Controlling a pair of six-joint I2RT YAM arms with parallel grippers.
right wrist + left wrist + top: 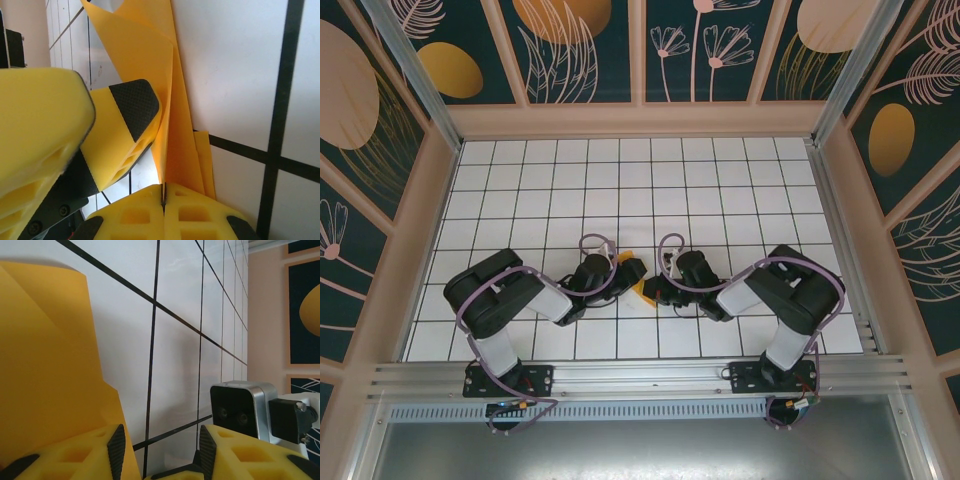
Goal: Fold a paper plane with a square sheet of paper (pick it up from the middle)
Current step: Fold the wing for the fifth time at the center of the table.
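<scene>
**While the right pinches, the left has to set the crease**

Since the right end effector (164, 197) is clamped tight on the paper (145, 45), its two fingers meeting at the bottom centre of the right wrist view with the sheet's edge running into the seam between them, the sheet is anchored. It stands up off the table (235, 75) as a loose, partly folded flap. Seen from above, it sits mid-frame between the two arms.

The left end effector (160, 455) is about half open and grips nothing. Bare table shows between its fingers at the bottom of the left wrist view, and the paper fills the left half of that frame, just beside the left-hand finger. In the right wrist view its black pad (135, 107) appears to rest against the flap.

I judge this a creasing step somewhere mid-task, as no dart shape shows yet. To do it well, the pinch should hold without tugging. The left should match the edges first, then press the flap flat along the intended line. Thin paper will likely buckle or tear if pushed sideways.
</scene>
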